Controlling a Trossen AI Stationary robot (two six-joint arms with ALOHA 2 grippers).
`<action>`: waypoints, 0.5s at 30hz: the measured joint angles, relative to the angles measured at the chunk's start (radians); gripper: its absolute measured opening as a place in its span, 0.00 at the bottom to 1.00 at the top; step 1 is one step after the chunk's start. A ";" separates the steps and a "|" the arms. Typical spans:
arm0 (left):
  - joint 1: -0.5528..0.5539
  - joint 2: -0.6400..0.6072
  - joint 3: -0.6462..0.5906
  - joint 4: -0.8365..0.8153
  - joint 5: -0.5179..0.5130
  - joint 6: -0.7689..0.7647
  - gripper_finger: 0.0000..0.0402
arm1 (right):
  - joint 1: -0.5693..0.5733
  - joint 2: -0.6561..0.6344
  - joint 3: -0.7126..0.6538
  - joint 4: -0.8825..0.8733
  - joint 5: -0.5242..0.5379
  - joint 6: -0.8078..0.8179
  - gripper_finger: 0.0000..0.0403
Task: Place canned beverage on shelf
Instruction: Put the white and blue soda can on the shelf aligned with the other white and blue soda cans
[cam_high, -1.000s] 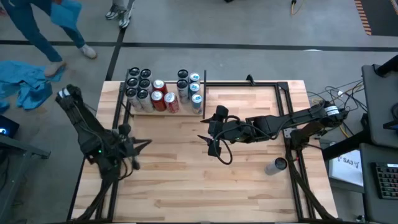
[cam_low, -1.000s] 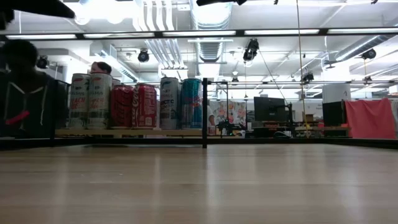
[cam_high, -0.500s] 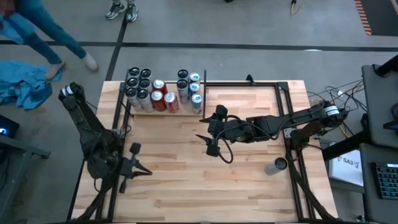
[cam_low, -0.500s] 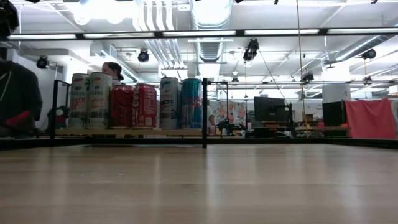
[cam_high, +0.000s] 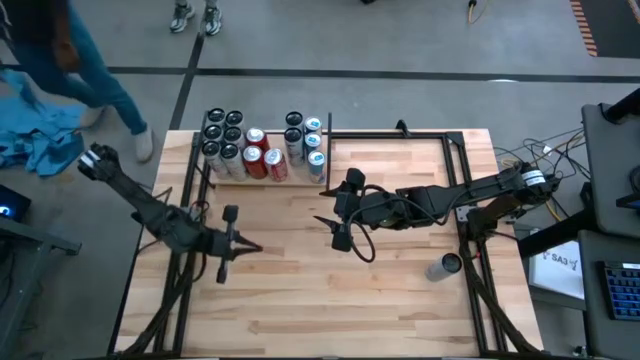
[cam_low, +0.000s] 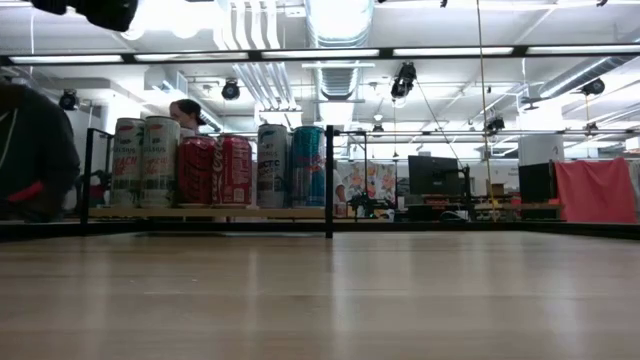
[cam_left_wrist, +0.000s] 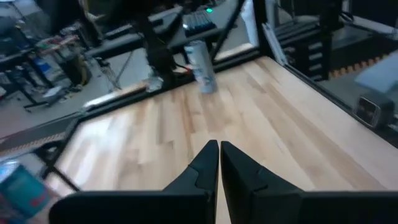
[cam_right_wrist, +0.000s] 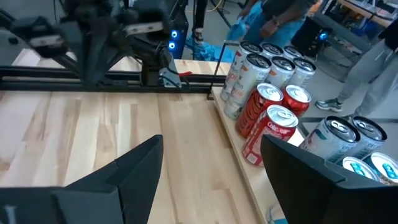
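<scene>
A grey can (cam_high: 444, 266) stands upright on the table near its right edge; it also shows in the left wrist view (cam_left_wrist: 200, 64). The shelf (cam_high: 268, 122), a pale plywood panel with black rods, lies at the table's far left and holds several cans (cam_high: 250, 150), which also show in the right wrist view (cam_right_wrist: 273, 118). My left gripper (cam_high: 244, 247) is shut and empty over the table's left part, pointing toward the right edge (cam_left_wrist: 219, 152). My right gripper (cam_high: 330, 230) is open and empty above the table's middle, pointing left toward the shelf (cam_right_wrist: 211, 165).
A black metal frame (cam_high: 455, 160) borders the table's far and right sides. The shelf's cans show in the low view (cam_low: 215, 170). A person (cam_high: 70, 60) stands on the floor beyond the far left corner. Bare wood (cam_high: 300, 300) lies between the grippers and the near edge.
My left arm has swung in from the table's left edge, and its gripper has gone toward the table's middle and now points at the right edge. The person beyond the far left corner has moved one foot.
</scene>
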 joint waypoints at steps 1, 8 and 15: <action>0.015 -0.018 0.003 -0.013 0.006 0.004 0.00 | 0.000 0.000 0.000 0.000 0.000 -0.007 0.65; 0.124 -0.154 -0.021 -0.035 0.122 0.078 0.00 | 0.000 0.000 0.002 0.003 0.000 -0.039 0.65; 0.251 -0.271 -0.082 -0.074 0.188 0.083 0.00 | -0.003 0.000 0.002 0.029 0.000 -0.054 0.65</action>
